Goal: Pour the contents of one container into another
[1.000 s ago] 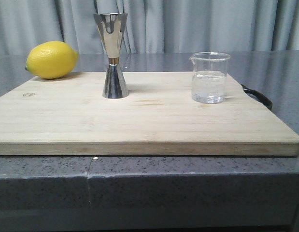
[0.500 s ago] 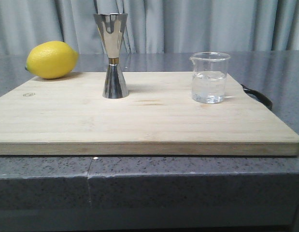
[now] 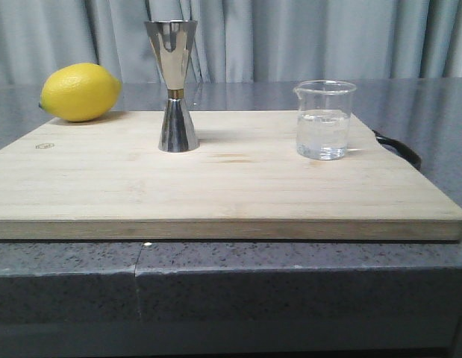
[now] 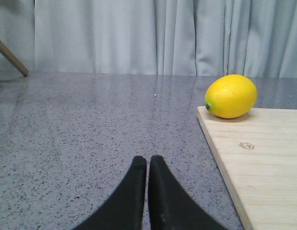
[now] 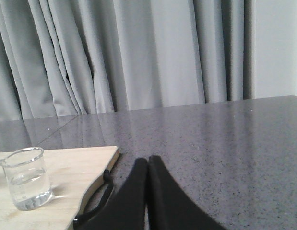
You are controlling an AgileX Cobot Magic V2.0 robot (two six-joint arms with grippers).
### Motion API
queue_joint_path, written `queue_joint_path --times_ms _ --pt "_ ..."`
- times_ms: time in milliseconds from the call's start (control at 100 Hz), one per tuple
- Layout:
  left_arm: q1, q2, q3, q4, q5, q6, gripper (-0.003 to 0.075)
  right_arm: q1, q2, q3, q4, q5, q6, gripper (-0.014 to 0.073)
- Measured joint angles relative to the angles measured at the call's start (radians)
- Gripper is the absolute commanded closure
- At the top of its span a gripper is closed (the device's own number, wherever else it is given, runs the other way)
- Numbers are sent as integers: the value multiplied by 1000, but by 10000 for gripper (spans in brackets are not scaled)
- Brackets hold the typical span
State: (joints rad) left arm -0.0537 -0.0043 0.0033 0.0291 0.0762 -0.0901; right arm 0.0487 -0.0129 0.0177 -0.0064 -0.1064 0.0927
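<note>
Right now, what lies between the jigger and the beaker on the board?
Nothing: the front view shows only bare cutting board between the jigger and the beaker.

the jigger (image 3: 172, 86) is mirror-polished steel with a brass-coloured waist, and the beaker (image 3: 323, 119) is clear, smooth glass. the cutting board (image 3: 216, 190) is pale matt wood on a speckled grey stone-look desk (image 3: 290, 283) with a slight sheen. the lemon (image 3: 80, 92) has a waxy, dimpled skin, and soft grey cloth curtains (image 3: 290, 37) hang behind.

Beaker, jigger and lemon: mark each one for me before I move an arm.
beaker (image 3: 322, 127), front view, on the glass wall at the water line.
jigger (image 3: 176, 130), front view, on its lower cone.
lemon (image 3: 79, 92), front view, middle of the peel.
</note>
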Motion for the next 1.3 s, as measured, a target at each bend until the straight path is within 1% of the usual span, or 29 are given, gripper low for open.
queue_joint_path --times_ms 150,230,290,390,440,490,560,610,620,630,710,840,910,970,1030,1080,1150,1210,1260,1300 --pt "0 0 0 0 -2 0 740 0 0 0 0 -11 0 650" --pt "0 0 0 -29 -11 0 740 0 0 0 0 -15 0 650" --pt "0 0 0 -116 -39 0 740 0 0 0 6 -19 30 650" --pt "0 0 0 -315 -95 0 740 0 0 0 48 -7 148 650" --pt "0 0 0 -391 -99 0 740 0 0 -10 58 50 207 650" --pt "0 0 -7 -436 -76 0 740 0 0 -47 65 167 247 650" --pt "-9 0 -37 -465 17 0 740 0 8 -129 69 319 270 650" --pt "-20 6 -73 -472 94 10 740 0 35 -197 70 406 265 650" --pt "-24 8 -79 -474 101 12 740 0 41 -207 70 406 263 650" --pt "-26 13 -90 -474 108 16 739 0 51 -226 70 439 257 650" --pt "-46 64 -150 -476 162 45 739 0 129 -330 70 542 183 650" --pt "-93 201 -246 -476 186 113 725 0 308 -490 72 687 17 649" --pt "-128 283 -293 -476 188 166 673 0 404 -546 89 731 -44 620" --pt "-166 349 -323 -476 186 211 587 0 471 -571 121 740 -93 564" --pt "-203 421 -347 -476 179 247 483 0 536 -582 164 737 -143 475" --pt "-239 476 -357 -476 164 274 369 0 580 -584 211 727 -187 389" --pt "-296 551 -359 -476 124 288 258 0 635 -585 275 712 -240 262" --pt "-351 620 -360 -477 86 292 217 0 675 -586 314 697 -267 175" --pt "-396 677 -360 -479 42 292 218 0 710 -586 329 681 -279 144" --pt "-437 727 -360 -479 -6 296 221 0 729 -586 336 667 -286 143"
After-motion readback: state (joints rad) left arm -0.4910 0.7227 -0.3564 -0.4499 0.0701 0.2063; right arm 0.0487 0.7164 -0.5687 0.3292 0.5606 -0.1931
